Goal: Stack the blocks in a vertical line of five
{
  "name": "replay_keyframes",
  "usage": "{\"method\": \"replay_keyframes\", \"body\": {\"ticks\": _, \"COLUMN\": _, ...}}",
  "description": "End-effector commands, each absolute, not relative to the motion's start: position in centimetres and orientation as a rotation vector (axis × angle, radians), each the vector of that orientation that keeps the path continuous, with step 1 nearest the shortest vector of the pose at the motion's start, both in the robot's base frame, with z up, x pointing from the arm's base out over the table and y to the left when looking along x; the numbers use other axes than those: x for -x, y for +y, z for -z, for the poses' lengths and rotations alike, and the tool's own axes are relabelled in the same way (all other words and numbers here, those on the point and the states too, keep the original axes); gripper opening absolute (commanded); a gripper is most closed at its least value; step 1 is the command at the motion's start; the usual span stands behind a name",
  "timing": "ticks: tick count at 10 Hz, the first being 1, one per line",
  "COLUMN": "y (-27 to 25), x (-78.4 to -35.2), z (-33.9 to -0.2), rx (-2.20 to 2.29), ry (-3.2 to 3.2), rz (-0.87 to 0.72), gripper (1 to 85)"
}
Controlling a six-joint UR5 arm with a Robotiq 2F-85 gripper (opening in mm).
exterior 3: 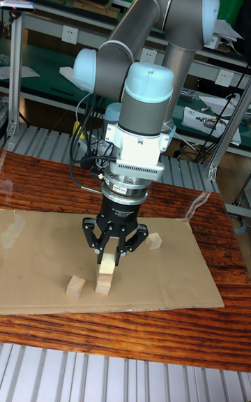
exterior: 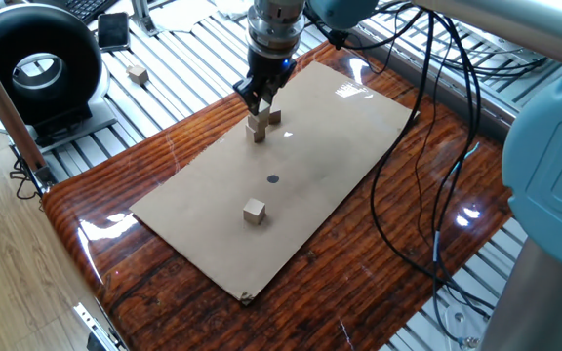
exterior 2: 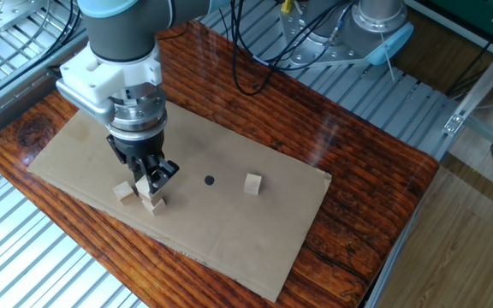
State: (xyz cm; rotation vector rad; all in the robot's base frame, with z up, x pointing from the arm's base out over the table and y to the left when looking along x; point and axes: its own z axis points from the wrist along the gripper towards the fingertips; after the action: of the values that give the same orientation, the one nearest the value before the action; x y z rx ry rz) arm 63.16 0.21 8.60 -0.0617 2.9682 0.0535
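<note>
A three-high stack of tan blocks (exterior: 258,131) (exterior 2: 153,202) (exterior 3: 104,280) stands on the cardboard sheet (exterior: 349,136). My gripper (exterior: 260,105) (exterior 2: 151,180) (exterior 3: 110,251) comes straight down over it and is shut on the top block. One loose block (exterior: 275,117) (exterior 2: 124,190) (exterior 3: 75,286) lies right beside the stack. Another block (exterior: 253,211) (exterior 2: 252,182) (exterior 3: 154,240) sits apart, past the black dot (exterior: 272,179). A further block (exterior: 139,74) rests off the table on the metal slats.
The cardboard lies on a glossy wooden table (exterior: 96,224). A black ring-shaped device (exterior: 35,68) stands at the left. Black cables (exterior: 437,117) hang over the table's right side, and the arm's base (exterior: 554,175) is at the right.
</note>
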Motion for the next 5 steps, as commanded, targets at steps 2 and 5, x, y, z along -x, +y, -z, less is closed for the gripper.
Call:
{"method": "replay_keyframes", "body": {"ticks": 2, "y": 0.35, "x": -63.11, "z": -8.74, "rx": 0.054, "ry": 2.97, "rz": -0.069, "gripper": 30.7}}
{"method": "replay_keyframes", "body": {"ticks": 5, "y": 0.52, "x": -63.22, "z": -8.76, "rx": 0.064, "ry": 2.965, "rz": -0.077, "gripper": 41.3}}
